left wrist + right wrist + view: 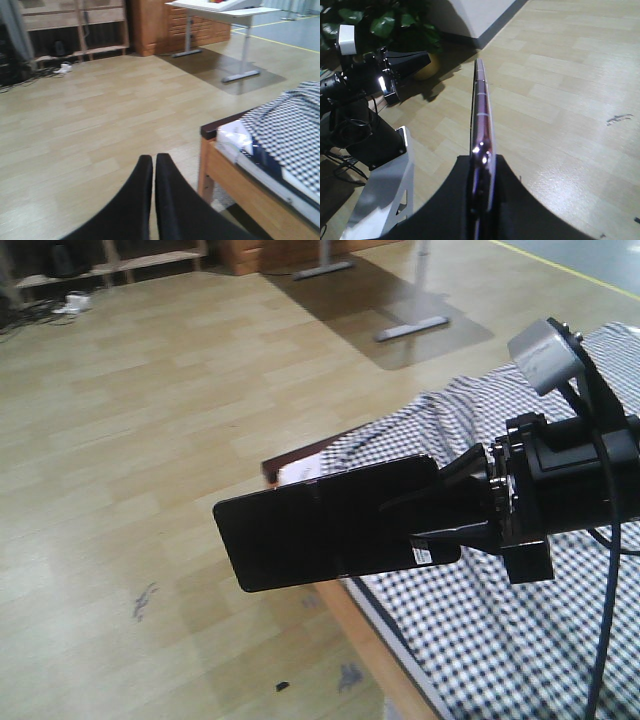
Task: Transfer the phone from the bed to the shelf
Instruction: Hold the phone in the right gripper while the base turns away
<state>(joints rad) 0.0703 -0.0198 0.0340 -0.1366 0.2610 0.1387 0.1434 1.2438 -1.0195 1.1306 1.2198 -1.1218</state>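
1. the bed (520, 640): the phone is off it, so the pickup looks done.
2. the shelf (80, 30): well apart across the floor; carrying and placing remain.
3. the phone (330, 525): held in the air over the floor beside the bed's corner.
4. right gripper (428, 515): clamped on the phone's end.
5. left gripper (152, 167): fingers pressed together, empty.

A glossy black phone (330, 525) hangs edge-up in mid-air, just past a corner of the bed (480, 640). Creased black-and-white check covers that bed.
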